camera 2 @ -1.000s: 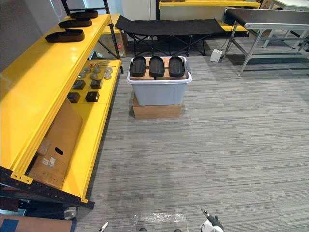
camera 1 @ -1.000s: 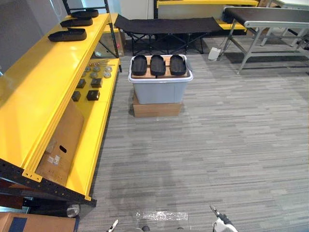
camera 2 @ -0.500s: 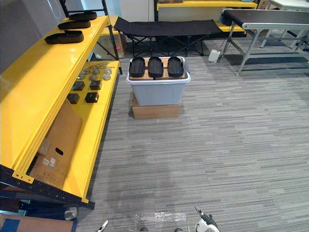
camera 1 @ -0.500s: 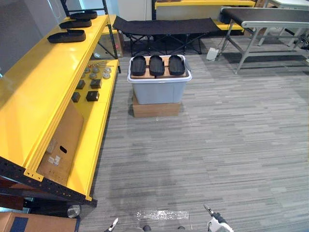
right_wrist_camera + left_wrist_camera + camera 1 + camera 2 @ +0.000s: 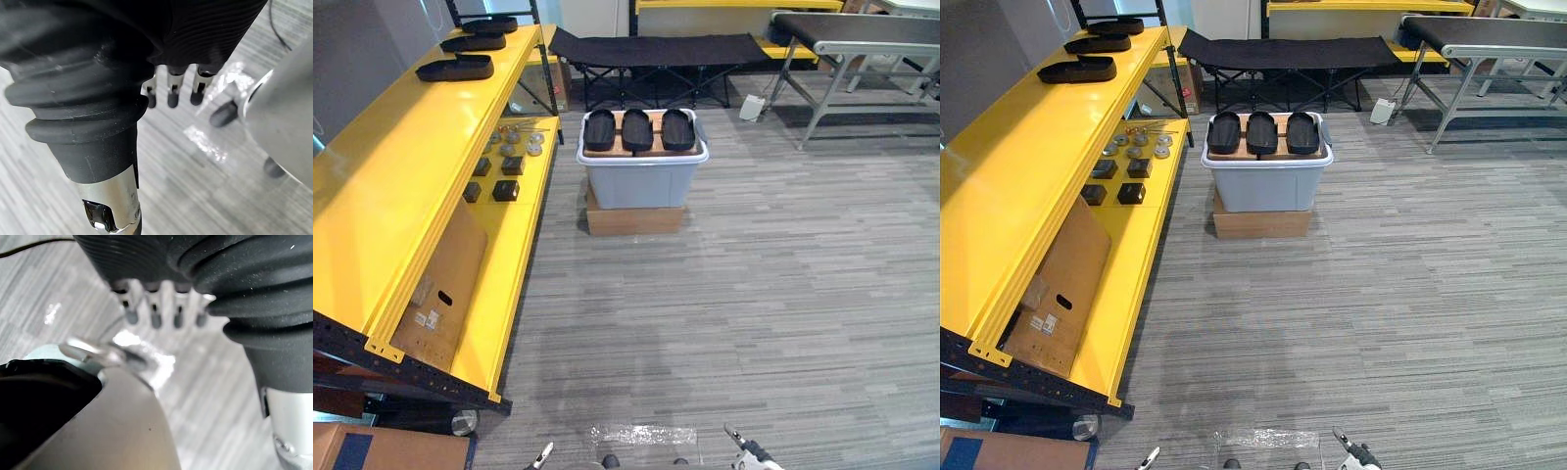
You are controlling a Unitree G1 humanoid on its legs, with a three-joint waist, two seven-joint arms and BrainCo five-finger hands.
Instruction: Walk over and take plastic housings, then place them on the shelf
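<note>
My left hand (image 5: 155, 314) hangs low at my side with its fingers straight and slack, a little apart and pointing down at the carpet (image 5: 783, 294). My right hand (image 5: 172, 93) hangs the same way, fingers loose and spread slightly, tips over the floor. Between my two hands a patch of clear film (image 5: 641, 434) lies on the carpet.

The housings (image 5: 631, 129) are well ahead of both hands, about midway between them. Three black ones lie side by side across the top of a grey bin (image 5: 641, 184). The bin stands on a flat box (image 5: 634, 219).

Ahead and to the left of my left hand runs the yellow shelf (image 5: 411, 176). At the far end of its top level, well beyond that hand, three more black housings (image 5: 456, 69) lie in a row, apart from one another. On the lower level there are small black blocks (image 5: 506, 190) and metal parts (image 5: 514, 142), and nearer my left hand a carton (image 5: 445, 284) leans under the top board.

Far ahead of my right hand, past the bin, stands a black cot (image 5: 656, 49), with a conveyor (image 5: 862, 29) further right.
</note>
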